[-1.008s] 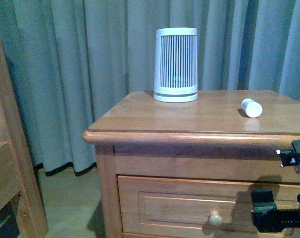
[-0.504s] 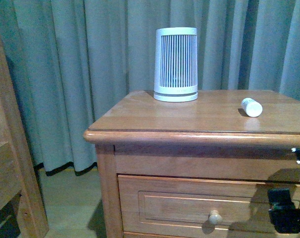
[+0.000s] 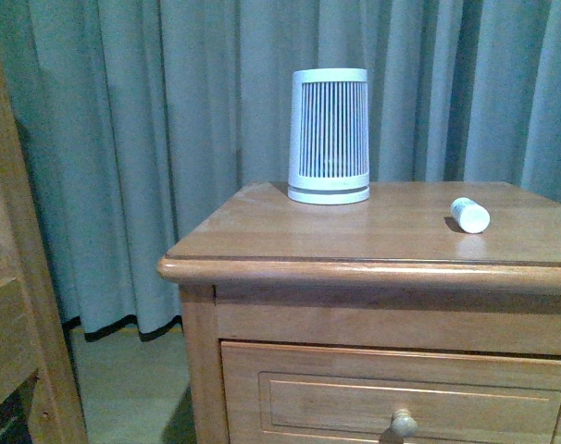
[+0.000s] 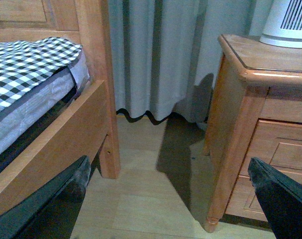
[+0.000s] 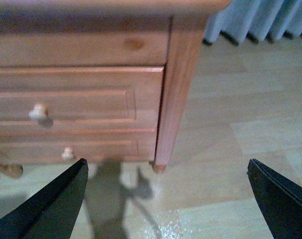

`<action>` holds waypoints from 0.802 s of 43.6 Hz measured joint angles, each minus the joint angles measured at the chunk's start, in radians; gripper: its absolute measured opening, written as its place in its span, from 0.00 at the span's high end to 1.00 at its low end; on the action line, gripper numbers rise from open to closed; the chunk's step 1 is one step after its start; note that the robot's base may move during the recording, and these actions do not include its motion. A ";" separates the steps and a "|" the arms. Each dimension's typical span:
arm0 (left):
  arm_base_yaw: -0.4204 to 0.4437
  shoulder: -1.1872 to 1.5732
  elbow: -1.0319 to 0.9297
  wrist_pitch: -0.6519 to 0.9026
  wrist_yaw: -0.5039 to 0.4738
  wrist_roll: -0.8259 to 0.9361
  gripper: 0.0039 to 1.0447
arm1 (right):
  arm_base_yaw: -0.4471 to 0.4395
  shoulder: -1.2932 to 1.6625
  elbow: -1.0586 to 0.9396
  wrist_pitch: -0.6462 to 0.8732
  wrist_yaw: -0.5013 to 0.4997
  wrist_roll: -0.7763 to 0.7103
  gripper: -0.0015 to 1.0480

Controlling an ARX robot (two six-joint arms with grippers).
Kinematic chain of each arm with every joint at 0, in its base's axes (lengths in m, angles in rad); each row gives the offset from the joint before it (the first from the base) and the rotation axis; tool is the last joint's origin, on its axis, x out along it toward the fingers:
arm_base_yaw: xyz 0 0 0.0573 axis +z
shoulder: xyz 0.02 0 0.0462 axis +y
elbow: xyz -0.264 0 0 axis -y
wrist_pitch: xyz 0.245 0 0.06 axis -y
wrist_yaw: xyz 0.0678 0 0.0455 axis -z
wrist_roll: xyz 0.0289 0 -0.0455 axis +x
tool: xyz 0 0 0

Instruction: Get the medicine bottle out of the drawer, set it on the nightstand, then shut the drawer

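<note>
On the nightstand's flat top, toward its right side, the medicine bottle lies tipped over on its side, well apart from the white ribbed cylinder that stands upright farther back. Below the top, the drawer sits flush in the cabinet front with its round knob showing, and the right wrist view shows the same drawer front level with the frame, above the shorter lower drawer. Judged from how things lie, both the placing and the closing look done, so the task seems to be at its very end, with nothing left but to keep the arms clear. Neither arm shows in the front view. The left gripper has its two dark fingers spread wide with nothing between them, aimed at the floor between the bed frame and the nightstand's side. The right gripper is likewise spread wide and empty, looking at the cabinet's lower corner and the pale floor. Any next move calls only for a retreat that avoids bumping the knob or the leg; if the bottle was meant to stand upright, that would need a fresh grasp from above.
</note>
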 joint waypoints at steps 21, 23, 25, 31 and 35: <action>0.000 0.000 0.000 0.000 0.000 0.000 0.06 | -0.198 -0.517 -0.024 -0.333 -0.130 0.008 0.07; 0.000 0.000 0.000 0.000 0.000 0.000 0.06 | -0.228 -0.542 -0.051 -0.266 -0.213 -0.010 0.11; 0.000 0.000 0.000 0.000 0.000 0.000 0.06 | -0.262 -0.588 -0.109 -0.148 -0.348 -0.054 0.19; 0.000 0.000 0.000 0.000 0.000 0.000 0.06 | -0.151 -0.646 -0.152 -0.064 -0.358 -0.112 0.42; 0.000 0.000 0.000 0.000 0.000 0.000 0.06 | -0.147 -0.654 -0.170 -0.062 -0.348 -0.119 0.55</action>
